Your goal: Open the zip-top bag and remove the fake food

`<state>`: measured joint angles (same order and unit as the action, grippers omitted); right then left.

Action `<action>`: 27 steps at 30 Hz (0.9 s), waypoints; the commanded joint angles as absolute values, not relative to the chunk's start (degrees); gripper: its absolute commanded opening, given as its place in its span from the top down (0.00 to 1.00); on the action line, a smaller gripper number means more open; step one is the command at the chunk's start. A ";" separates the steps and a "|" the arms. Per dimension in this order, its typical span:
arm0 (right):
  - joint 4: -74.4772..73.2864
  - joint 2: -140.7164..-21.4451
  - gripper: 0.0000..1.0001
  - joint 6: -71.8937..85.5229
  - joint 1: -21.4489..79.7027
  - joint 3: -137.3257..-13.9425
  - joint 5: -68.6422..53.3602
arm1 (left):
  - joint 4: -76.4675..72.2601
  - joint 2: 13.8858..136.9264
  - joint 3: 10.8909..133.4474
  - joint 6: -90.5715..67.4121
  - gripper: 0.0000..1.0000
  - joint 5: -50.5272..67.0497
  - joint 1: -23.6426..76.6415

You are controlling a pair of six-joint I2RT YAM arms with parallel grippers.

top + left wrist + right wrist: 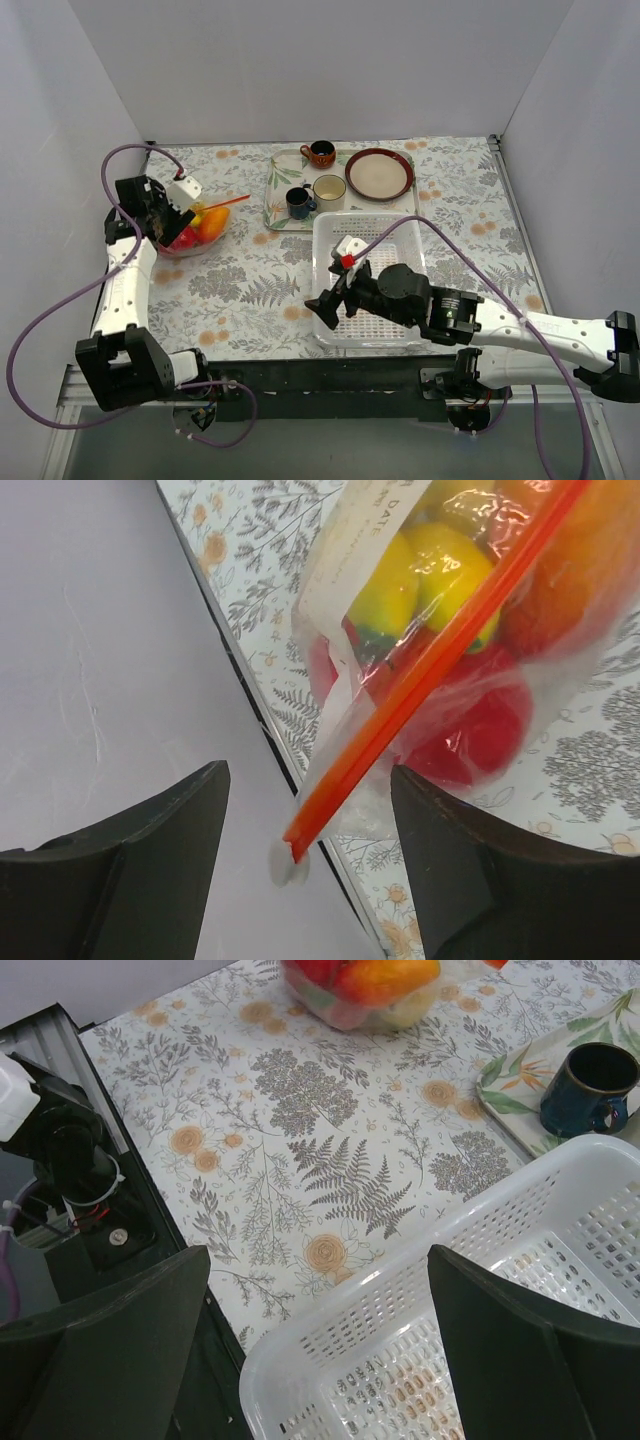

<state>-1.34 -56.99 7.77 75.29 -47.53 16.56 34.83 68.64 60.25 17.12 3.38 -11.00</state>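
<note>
The zip-top bag (pixel 198 228) lies at the table's left edge against the wall, with its red-orange zip strip (pixel 430 670) running diagonally. Through the clear plastic I see the fake food: a yellow piece (pixel 420 575), a red piece (pixel 480 730) and an orange piece (pixel 590 570). My left gripper (pixel 308 780) is open, its jaws standing on either side of the strip's lower end and its white tab (pixel 288 863), with a gap on both sides. My right gripper (pixel 318 1260) is open and empty above the near-left corner of the white basket (pixel 400 1290). The bag (pixel 360 985) also shows at the top of the right wrist view.
The white slotted basket (pixel 365 217) sits at centre right. Behind it a leaf-patterned tray (pixel 278 185) holds a brown cup (pixel 320 153), a blue cup (pixel 298 203) and a cream cup (pixel 329 190); a brown-rimmed plate (pixel 379 173) lies beside them. The side wall (pixel 100 660) stands close to the bag.
</note>
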 commanded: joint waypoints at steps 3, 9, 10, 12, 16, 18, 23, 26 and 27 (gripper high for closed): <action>2.46 -53.09 0.01 9.23 75.50 -45.44 17.93 | 32.07 72.07 65.04 17.93 0.39 4.39 -14.06; 2.55 -52.03 0.01 9.76 75.50 -44.21 18.19 | 37.69 73.39 67.49 17.67 1.00 6.76 -13.97; 2.55 -52.12 0.01 9.67 75.50 -44.12 18.28 | 38.75 73.13 68.02 17.58 1.00 7.64 -13.89; 2.72 -52.38 0.01 9.41 75.59 -44.30 18.54 | 42.16 71.82 69.69 17.40 1.00 10.45 -13.62; 2.46 -54.31 0.02 7.39 75.50 -46.48 18.55 | 50.78 70.14 74.17 17.66 1.00 14.75 -11.17; 1.94 -55.97 0.02 5.54 75.50 -48.24 18.46 | 57.79 69.53 76.72 18.45 1.00 19.66 -11.07; 0.97 -60.02 0.01 0.71 75.50 -54.57 17.67 | 71.68 68.73 83.93 22.57 1.00 26.71 -10.90; 0.97 -61.87 0.01 0.09 75.50 -57.38 16.79 | 79.24 69.08 87.44 25.56 1.00 29.26 -10.81; 1.05 -62.31 0.01 -2.17 75.50 -58.09 16.61 | 79.45 68.73 87.71 24.62 1.00 29.79 -10.72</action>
<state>-0.75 -61.06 2.85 75.29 -52.56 17.56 67.72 70.81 83.48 21.61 23.07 -11.05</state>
